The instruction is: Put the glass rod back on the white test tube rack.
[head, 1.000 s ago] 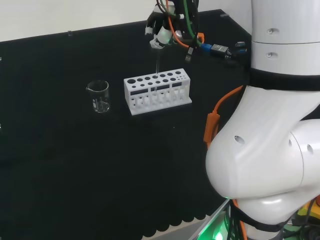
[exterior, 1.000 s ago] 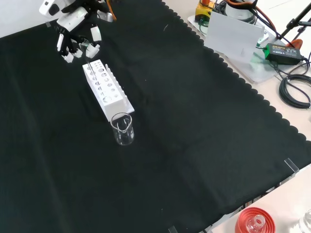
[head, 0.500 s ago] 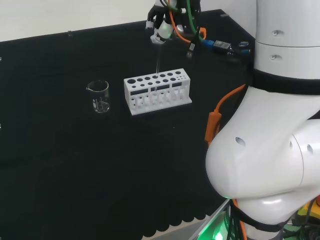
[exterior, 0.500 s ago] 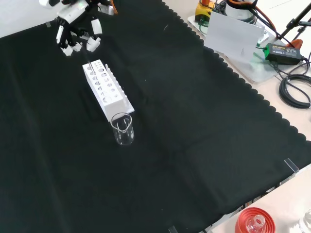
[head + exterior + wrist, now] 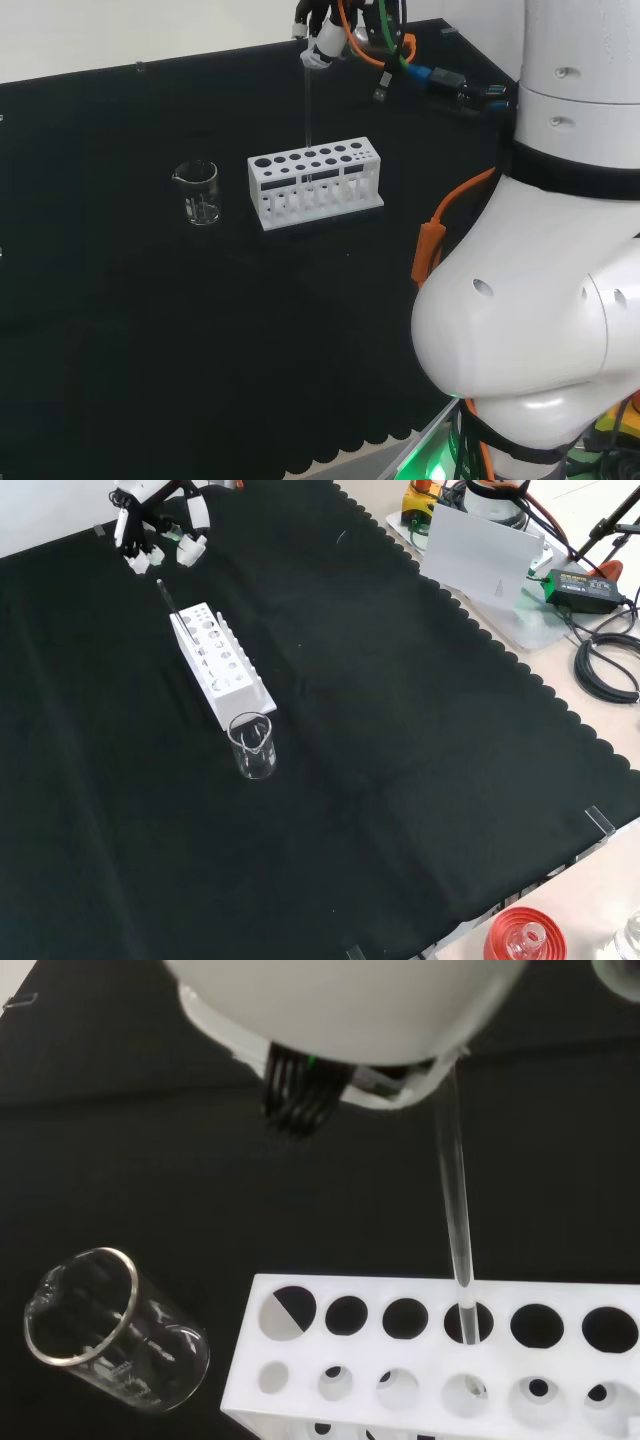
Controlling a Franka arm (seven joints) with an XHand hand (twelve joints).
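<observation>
Since the shot a sec ago, the hand (image 5: 322,40) has risen: head view had it just above the white test tube rack (image 5: 314,184), now it sits near the top edge, well apart from the rack. Front view agrees, hand (image 5: 160,530) further up toward the cloth's far corner.

Glass rod (image 5: 307,120) stands near-upright in the rack, lower end inside a hole of the back row, about mid-length of the rack. Wrist view confirms: rod (image 5: 454,1220) drops straight into a large hole, tip through the top plate. Front view shows the rod (image 5: 170,602) leaning slightly, rising out of the rack's far end (image 5: 222,660).

Hand state: fingers look spread and mostly straight in front view, nothing pinched that I can make out. Rod's top end sits close under the fingertips in head view; can't tell for sure whether contact remains, but no gap shows, so it still looks held.

Meaning for the task: rod appears seated in the rack, but still looks held, so placement can't be called done yet. Remaining bit, as a judgement: once the rod is let go, clear the hand upward w/o brushing the rod's top, since a knock could tip it or lever the rack.

Beaker (image 5: 199,192) stands beside the rack's left end in head view, untouched, apart from the rack. Black cloth (image 5: 400,740) otherwise bare near the work area.
</observation>
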